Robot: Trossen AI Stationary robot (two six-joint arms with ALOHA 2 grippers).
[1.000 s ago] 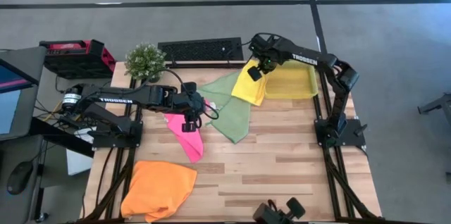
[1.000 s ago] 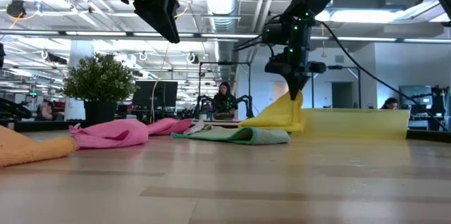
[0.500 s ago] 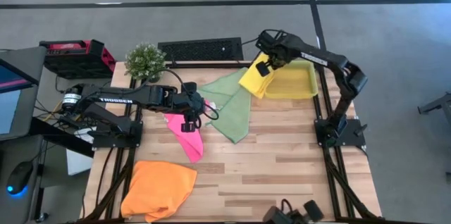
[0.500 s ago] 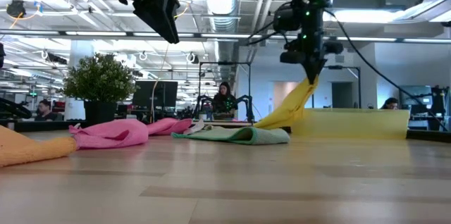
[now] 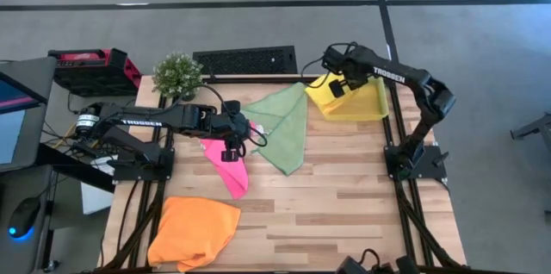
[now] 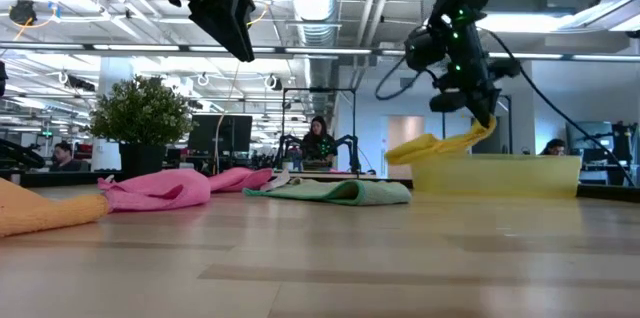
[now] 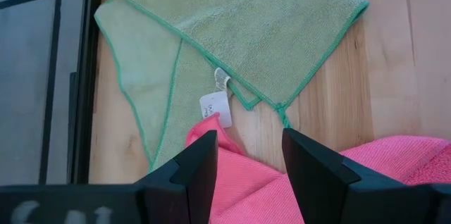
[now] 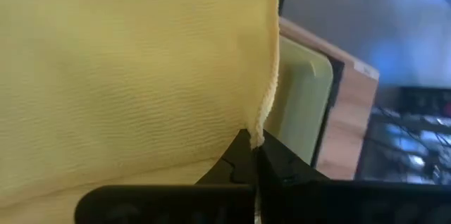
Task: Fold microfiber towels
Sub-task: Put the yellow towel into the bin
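Pinched the limp, light yellow towel (image 6: 440,144) by its hem in the right gripper (image 5: 337,85) over the tray (image 5: 375,110), sagging freely; left gripper (image 7: 246,171) fingers (image 7: 201,175) partly open above pink towel (image 7: 268,182).

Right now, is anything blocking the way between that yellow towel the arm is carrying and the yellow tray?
Nothing visible is. The right pincer holds the yellow towel already draped over the yellow tray; only air lies between them.

"TROSSEN" is printed on both arms (image 5: 138,122) (image 5: 389,72).
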